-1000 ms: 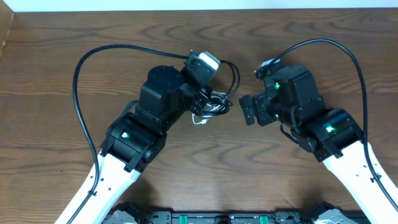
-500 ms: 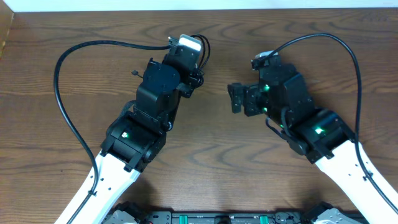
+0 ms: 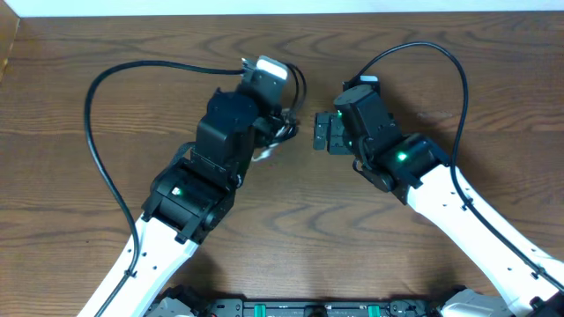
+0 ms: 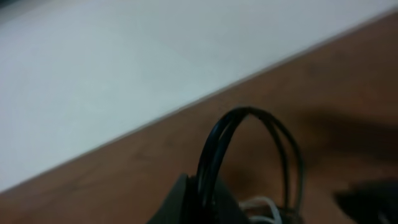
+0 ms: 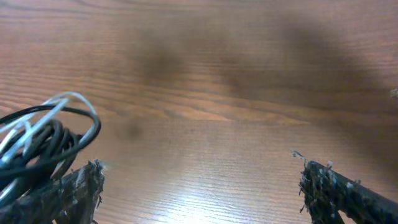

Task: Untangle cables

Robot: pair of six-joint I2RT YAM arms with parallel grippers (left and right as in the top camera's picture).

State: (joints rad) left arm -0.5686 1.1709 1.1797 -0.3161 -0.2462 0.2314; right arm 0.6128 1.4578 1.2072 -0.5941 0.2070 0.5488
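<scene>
The cables (image 3: 284, 130) are a small tangle of thin black cords with one white cord (image 3: 263, 153), hanging at the tip of my left gripper (image 3: 278, 116) near the middle of the table. In the left wrist view a black loop (image 4: 249, 121) rises out of the left gripper (image 4: 208, 200), which is shut on the black cords, and the white cord (image 4: 261, 204) shows beside it. My right gripper (image 3: 317, 132) stands open just right of the tangle, nothing between its fingers (image 5: 78, 186). The tangle (image 5: 37, 140) lies just outside its left finger in the right wrist view.
The wooden table (image 3: 70, 53) runs to a pale far edge (image 4: 124, 62). Thick black arm cables arch over the table on the left (image 3: 97, 97) and on the right (image 3: 441, 53). Both arm bodies fill the front half.
My left gripper carried the tangle up and to the left, then slightly back. The right gripper, open throughout, moved left until it came close beside the tangle.
</scene>
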